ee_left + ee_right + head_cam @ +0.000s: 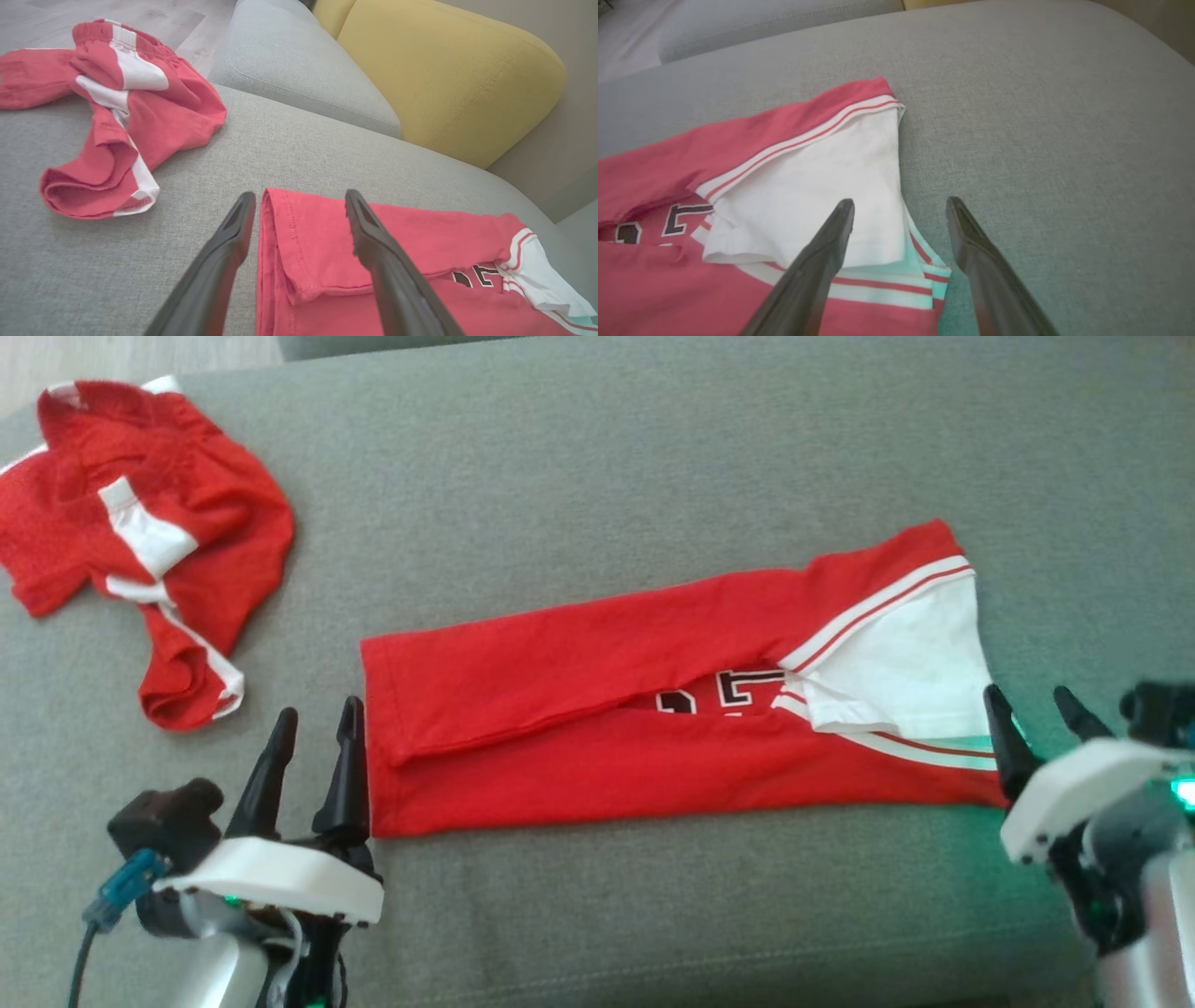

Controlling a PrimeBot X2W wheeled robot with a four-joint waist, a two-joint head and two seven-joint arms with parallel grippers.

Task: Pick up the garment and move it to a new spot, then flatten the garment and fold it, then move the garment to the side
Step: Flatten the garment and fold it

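Our left gripper [318, 709] and right gripper [1027, 695] both stand spread, holding nothing; the folded shirt [597, 709] lies between them, one end beside each. Pinching only the top layer may undo the fold.

- Left claw [300, 196] spread wide, one finger on each side of the folded red garment [420, 247]'s hemmed edge.
- Crumpled red-and-white clothing [140, 107] lies well apart on the grey sofa [280, 140].
- Yellow cushion [444, 70] behind.
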